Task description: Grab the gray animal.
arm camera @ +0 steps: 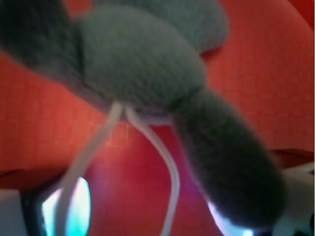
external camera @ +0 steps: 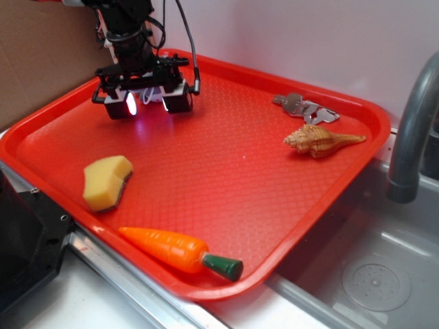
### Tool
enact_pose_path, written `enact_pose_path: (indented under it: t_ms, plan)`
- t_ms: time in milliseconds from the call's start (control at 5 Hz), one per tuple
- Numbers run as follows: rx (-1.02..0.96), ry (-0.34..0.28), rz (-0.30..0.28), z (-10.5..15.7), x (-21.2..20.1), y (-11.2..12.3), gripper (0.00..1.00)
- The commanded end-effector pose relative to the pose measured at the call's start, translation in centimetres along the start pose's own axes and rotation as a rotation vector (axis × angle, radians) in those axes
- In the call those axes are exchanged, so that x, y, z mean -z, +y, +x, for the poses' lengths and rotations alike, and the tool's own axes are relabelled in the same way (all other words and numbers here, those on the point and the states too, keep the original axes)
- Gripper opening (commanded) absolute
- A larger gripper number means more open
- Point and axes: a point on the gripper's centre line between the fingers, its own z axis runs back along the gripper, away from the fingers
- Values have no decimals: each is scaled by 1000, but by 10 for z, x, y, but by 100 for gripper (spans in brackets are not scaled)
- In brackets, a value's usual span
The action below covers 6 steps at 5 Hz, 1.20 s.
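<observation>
The gray animal [arm camera: 142,64] fills the top of the wrist view, blurred and very close. One gray limb runs down to the lower right, and a thin pale cord loop [arm camera: 170,172] hangs from its body. My gripper [external camera: 149,103] stands open over the back left of the red tray [external camera: 226,171]. Its two lit fingers [external camera: 129,103] are spread apart, one on each side of the toy. In the wrist view the gripper [arm camera: 150,214] shows as glowing pads [arm camera: 78,206] in the bottom corners, and the right one touches the limb. From outside, the gripper hides the animal.
A yellow sponge [external camera: 106,181] and an orange toy carrot [external camera: 180,252] lie near the tray's front edge. Silver keys [external camera: 305,107] and a tan seashell [external camera: 321,140] lie at the back right. A sink with a gray faucet [external camera: 411,130] is to the right.
</observation>
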Motion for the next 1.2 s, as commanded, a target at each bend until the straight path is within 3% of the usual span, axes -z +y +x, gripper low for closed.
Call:
enact_pose_path:
  t_ms: [0,200,400,600,1000]
  plan:
    - [17,-16,5,8,0,6,100]
    - [14,-24,7,9,-1,7,0]
    - [17,-11,-3,13,-7,11,39]
    - [55,5,-4,17,-31,17,100]
    - [64,-20,-61,21,-73,25,100]
